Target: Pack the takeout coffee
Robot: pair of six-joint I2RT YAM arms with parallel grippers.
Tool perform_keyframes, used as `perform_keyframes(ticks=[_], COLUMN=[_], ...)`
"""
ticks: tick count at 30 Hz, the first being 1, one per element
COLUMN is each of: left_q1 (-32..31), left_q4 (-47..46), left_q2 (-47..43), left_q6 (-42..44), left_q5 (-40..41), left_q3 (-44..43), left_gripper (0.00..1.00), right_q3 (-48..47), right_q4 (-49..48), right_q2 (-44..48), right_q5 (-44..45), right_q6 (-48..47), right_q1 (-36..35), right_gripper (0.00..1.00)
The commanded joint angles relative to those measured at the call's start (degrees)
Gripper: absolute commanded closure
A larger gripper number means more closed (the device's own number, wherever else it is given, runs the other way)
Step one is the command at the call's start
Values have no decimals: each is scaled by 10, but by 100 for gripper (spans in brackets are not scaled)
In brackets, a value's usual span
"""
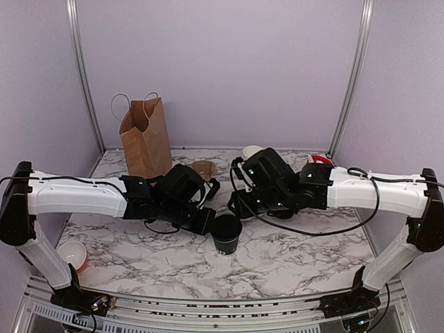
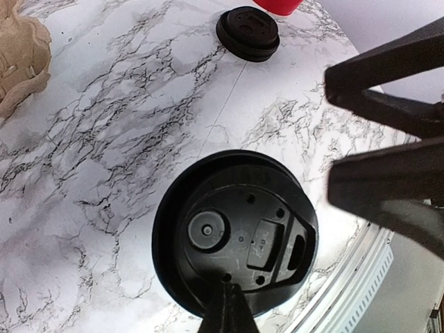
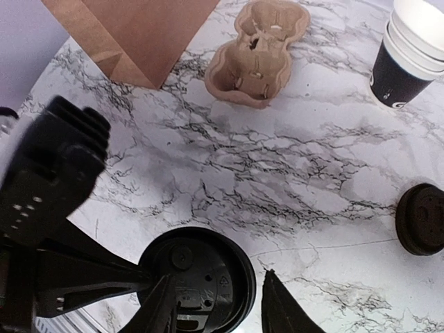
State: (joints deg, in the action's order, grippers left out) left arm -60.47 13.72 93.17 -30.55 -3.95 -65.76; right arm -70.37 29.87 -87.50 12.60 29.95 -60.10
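Note:
The takeout coffee [image 1: 227, 233] stands upright on the marble table between both arms, a black cup with its black lid [image 2: 236, 232] on. My left gripper [image 2: 225, 305] is shut, its joined tips resting on the lid's near rim. My right gripper [image 3: 222, 309] is open above the cup [image 3: 198, 277]. One of its fingers [image 3: 159, 305] hangs over the lid. The other finger stands clear of the rim, with bare table between them. In the left wrist view the right gripper's dark fingers [image 2: 388, 187] show at the right.
A brown paper bag [image 1: 146, 135] stands open at the back left. A pulp cup carrier [image 3: 260, 55] lies beside it. A stack of lidless cups [image 3: 409, 55] and a loose black lid [image 3: 423, 218] sit at the back right. A white bowl [image 1: 72, 255] rests near the left base.

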Motion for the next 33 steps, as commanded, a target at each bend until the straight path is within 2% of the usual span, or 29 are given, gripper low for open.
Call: perform_keyframes(ticks=[1, 6, 11, 15, 23, 29, 33], left_q1=[3, 3, 2, 1, 1, 2, 5], left_q4=[32, 34, 34, 33, 33, 37, 48], left_q2=[5, 9, 23, 30, 25, 1, -15], left_q6=[10, 11, 10, 7, 8, 10, 14], left_q5=[1, -7, -14, -18, -12, -1, 1], left_q3=[-26, -41, -41, -38, -38, -50, -57], left_gripper=[99, 99, 99, 99, 99, 99, 98], right_q3=[-26, 12, 153, 205, 130, 67, 29], right_q4=[12, -10, -128, -144, -69, -55, -40], right_q2=[35, 44, 12, 0, 29, 25, 26], right_q5=[11, -12, -112, -112, -40, -24, -17], right_q6=[-2, 22, 87, 125, 91, 58, 42], right_q1=[3, -4, -11, -34, -32, -30, -30], right_gripper=[60, 65, 75, 80, 77, 66, 65])
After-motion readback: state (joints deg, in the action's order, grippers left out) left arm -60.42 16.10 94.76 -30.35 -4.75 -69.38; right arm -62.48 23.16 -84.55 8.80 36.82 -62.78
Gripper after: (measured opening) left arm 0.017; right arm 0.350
